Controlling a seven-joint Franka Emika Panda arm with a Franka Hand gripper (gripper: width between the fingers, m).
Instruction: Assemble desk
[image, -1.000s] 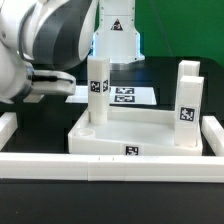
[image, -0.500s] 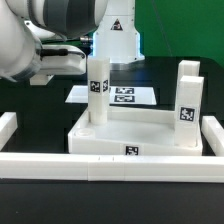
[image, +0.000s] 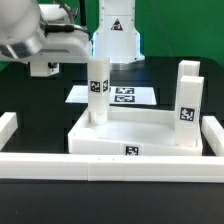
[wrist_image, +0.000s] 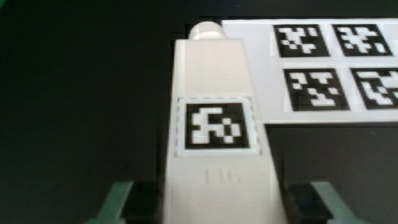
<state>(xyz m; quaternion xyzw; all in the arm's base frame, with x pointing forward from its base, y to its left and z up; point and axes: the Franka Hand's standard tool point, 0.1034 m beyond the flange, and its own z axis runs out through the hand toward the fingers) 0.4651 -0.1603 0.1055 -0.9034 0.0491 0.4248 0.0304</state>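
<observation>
marker board flat on black table, white border rail along the front

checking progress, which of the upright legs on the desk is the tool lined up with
None of them: the tool hangs off to the left in the exterior view, and the wrist view shows a separate leg between the fingers. The two legs at the right stand clear.

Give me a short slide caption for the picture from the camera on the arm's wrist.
Claw closed on a white tagged desk leg, with the marker board lying beside it on the black table.
</observation>
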